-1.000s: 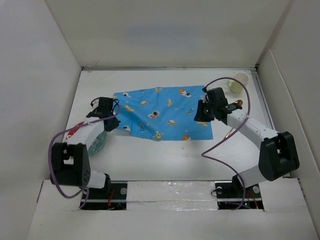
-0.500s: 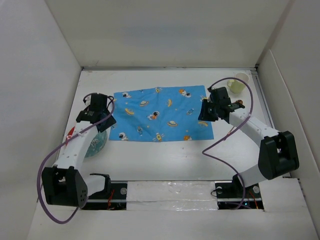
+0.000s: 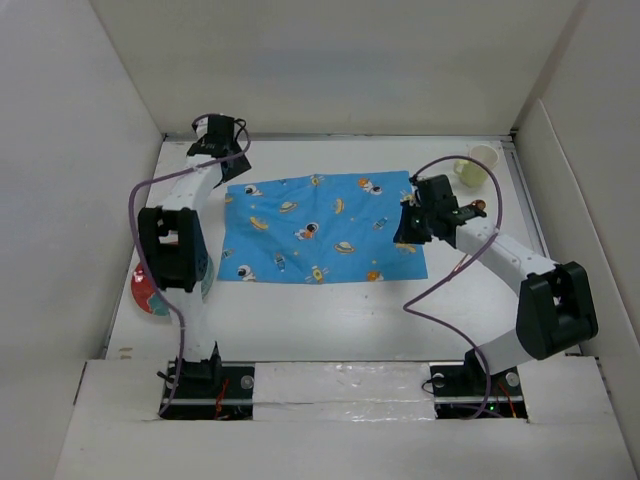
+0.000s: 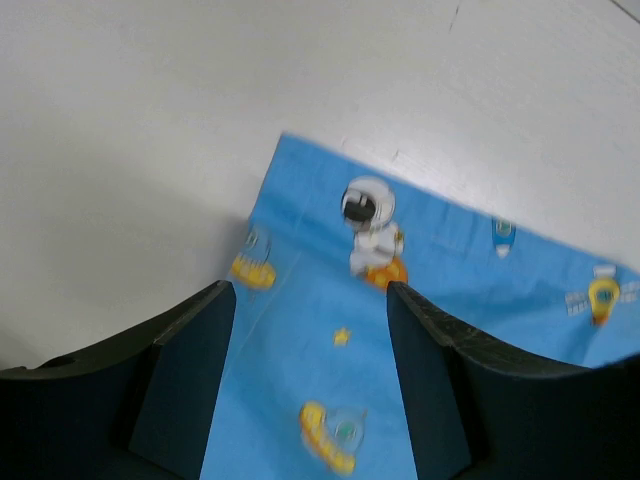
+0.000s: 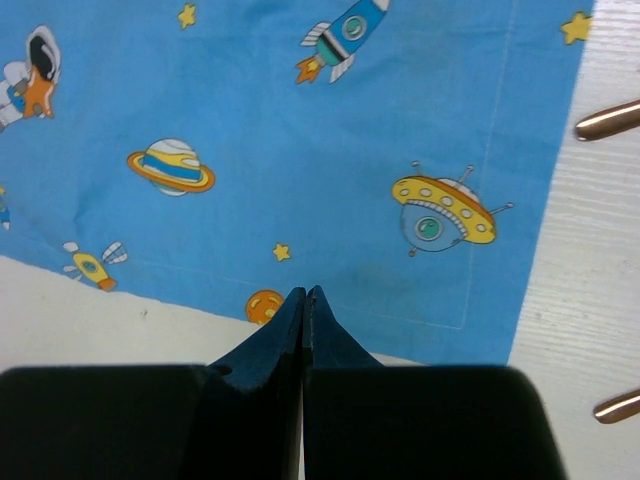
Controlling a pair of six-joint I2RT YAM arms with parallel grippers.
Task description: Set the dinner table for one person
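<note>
The blue space-print placemat (image 3: 320,228) lies flat in the middle of the white dinner table (image 3: 330,310). My left gripper (image 3: 224,158) hangs over the mat's far left corner (image 4: 283,137). Its jaws are open in the left wrist view (image 4: 310,290), with only cloth showing between them. My right gripper (image 3: 405,226) hovers over the mat's right end. In the right wrist view (image 5: 303,292) its fingers are pressed together, holding nothing, just above the mat's edge.
A pale yellow cup (image 3: 478,163) stands at the far right corner. A red and teal patterned dish (image 3: 150,290) sits at the left edge, partly behind my left arm. Copper-coloured cutlery handles (image 5: 607,120) lie just right of the mat. White walls surround the table.
My left arm swung from the mat's near left side to its far left corner and its gripper opened. The mat's left edge now lies flat. The right gripper shut.
</note>
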